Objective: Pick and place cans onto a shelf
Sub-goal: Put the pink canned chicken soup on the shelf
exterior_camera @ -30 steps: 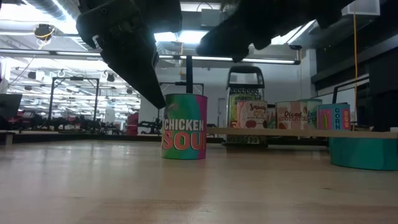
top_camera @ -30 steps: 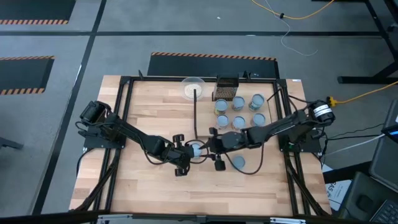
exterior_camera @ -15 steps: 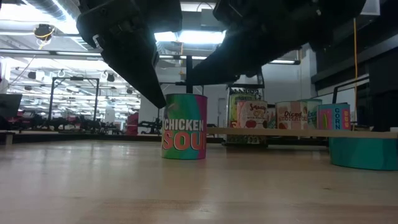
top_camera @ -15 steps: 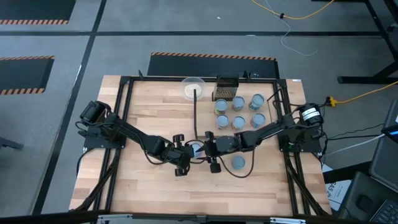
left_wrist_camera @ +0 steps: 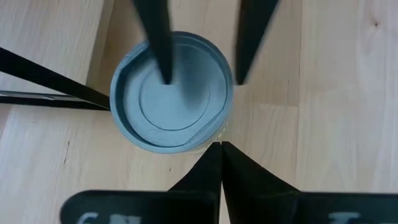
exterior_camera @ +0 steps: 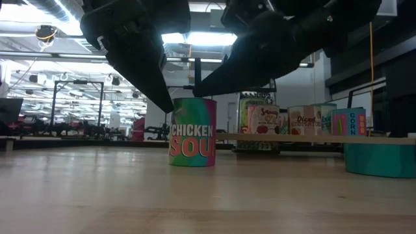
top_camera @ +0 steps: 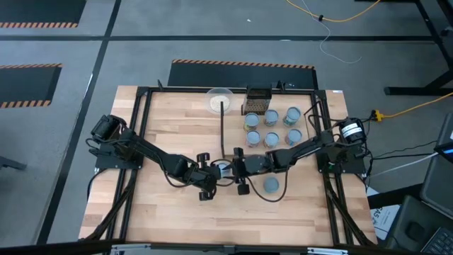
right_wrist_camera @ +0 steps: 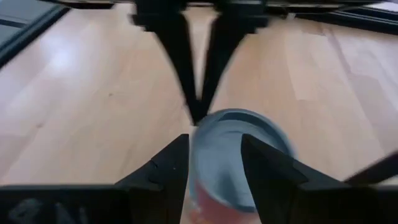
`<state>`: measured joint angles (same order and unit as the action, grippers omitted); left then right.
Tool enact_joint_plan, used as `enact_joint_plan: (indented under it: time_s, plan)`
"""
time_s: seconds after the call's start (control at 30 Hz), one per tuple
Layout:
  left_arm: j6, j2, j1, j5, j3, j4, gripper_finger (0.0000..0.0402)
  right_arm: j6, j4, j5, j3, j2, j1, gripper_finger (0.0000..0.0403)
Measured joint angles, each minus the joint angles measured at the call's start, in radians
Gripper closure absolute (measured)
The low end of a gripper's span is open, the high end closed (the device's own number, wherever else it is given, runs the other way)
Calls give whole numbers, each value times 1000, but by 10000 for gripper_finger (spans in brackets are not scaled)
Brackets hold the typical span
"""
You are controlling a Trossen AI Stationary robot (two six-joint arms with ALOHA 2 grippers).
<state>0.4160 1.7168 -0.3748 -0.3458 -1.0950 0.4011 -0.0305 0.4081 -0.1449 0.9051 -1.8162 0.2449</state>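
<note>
Claw work centres on the bench [top_camera: 163, 212], where both arms meet over one lone can [top_camera: 223, 168]. Right claw [top_camera: 238, 167] hovers with fingers parted, nearly straddling its lid; left claw [top_camera: 210, 172] looks closed just beside it. Next, seemingly: lower, clamp, then carry to the shelf [top_camera: 306, 142], already holding six cans [top_camera: 272, 138].

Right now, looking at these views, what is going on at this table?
Both arms meet at a Chicken Soup can standing in the middle of the table. The right gripper is open, its fingers over the can's top; the left gripper is shut, just beside it. Six cans stand on the shelf; another can stands apart, off the shelf.
</note>
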Motion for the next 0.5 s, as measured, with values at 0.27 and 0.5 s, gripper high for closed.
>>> enact_joint_plan:
  time_s: [0.27,0.5]
  plan:
    - [0,0,0,0,0,0,401,28,21,15,3,-27,-6,251]
    - [0,0,0,0,0,0,401,31,36,18,4,-40,-6,251]
